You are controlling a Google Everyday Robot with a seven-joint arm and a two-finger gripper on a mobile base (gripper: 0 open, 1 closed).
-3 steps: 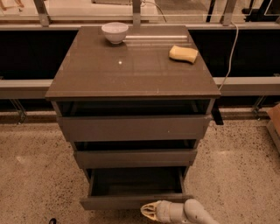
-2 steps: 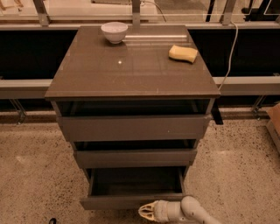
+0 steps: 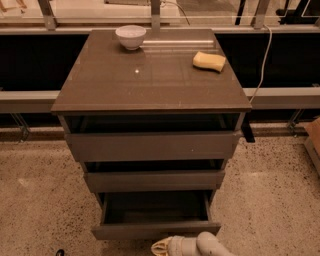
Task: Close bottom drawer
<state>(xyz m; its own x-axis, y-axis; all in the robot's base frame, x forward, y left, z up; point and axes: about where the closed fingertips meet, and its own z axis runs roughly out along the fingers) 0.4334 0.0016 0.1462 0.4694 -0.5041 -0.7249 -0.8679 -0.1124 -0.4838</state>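
A speckled beige terrazzo floor (image 3: 280,200) fills the lower part of the camera view. On it stands a grey-brown cabinet (image 3: 150,80) whose glossy top shows a small spot of reflected light. Behind it, dark panels (image 3: 35,60) run between a grey horizontal rail (image 3: 25,100) below and metal posts (image 3: 47,12) above. A pale cable (image 3: 263,60) hangs down on the right. The tool (image 3: 160,246) sits at the bottom edge, near the floor.

A: Gripper?
B: Gripper (image 3: 160,247) sits low at the bottom edge, just right of centre, tip pointing left.
A: Arm?
B: White arm (image 3: 212,244) enters from lower right, lying roughly level, mostly cut off.
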